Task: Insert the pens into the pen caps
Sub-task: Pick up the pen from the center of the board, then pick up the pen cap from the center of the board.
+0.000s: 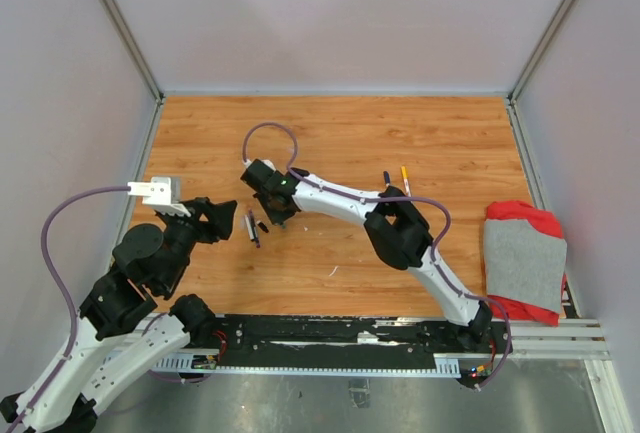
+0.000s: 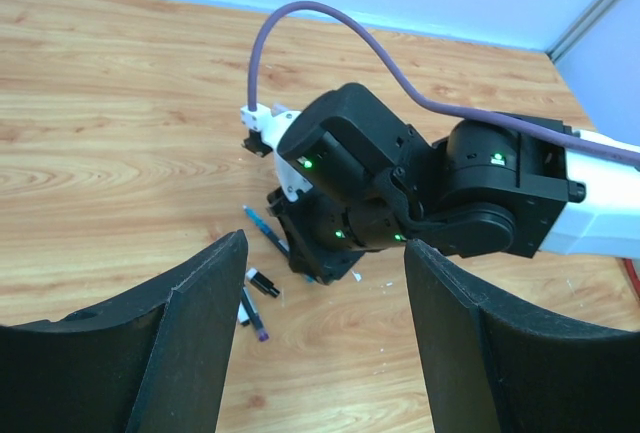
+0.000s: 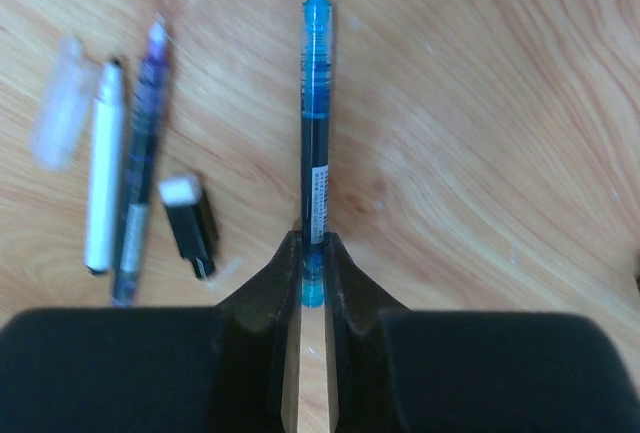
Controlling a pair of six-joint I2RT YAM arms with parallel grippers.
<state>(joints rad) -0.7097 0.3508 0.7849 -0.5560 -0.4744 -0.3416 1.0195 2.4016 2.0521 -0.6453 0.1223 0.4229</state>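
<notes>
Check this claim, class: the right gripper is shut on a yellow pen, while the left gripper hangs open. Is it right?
Not quite. The pen in the right gripper is blue, not yellow, as the right wrist view shows. The left gripper does hang open.

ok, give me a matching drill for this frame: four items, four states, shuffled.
1 blue pen
2 white pen
3 black cap
4 left end effector

a open, holding nothing
b between clear cap and purple pen
c clamped in the right end effector
d between purple pen and blue pen

Pairs: 1-c, 2-b, 3-d, 4-a
</notes>
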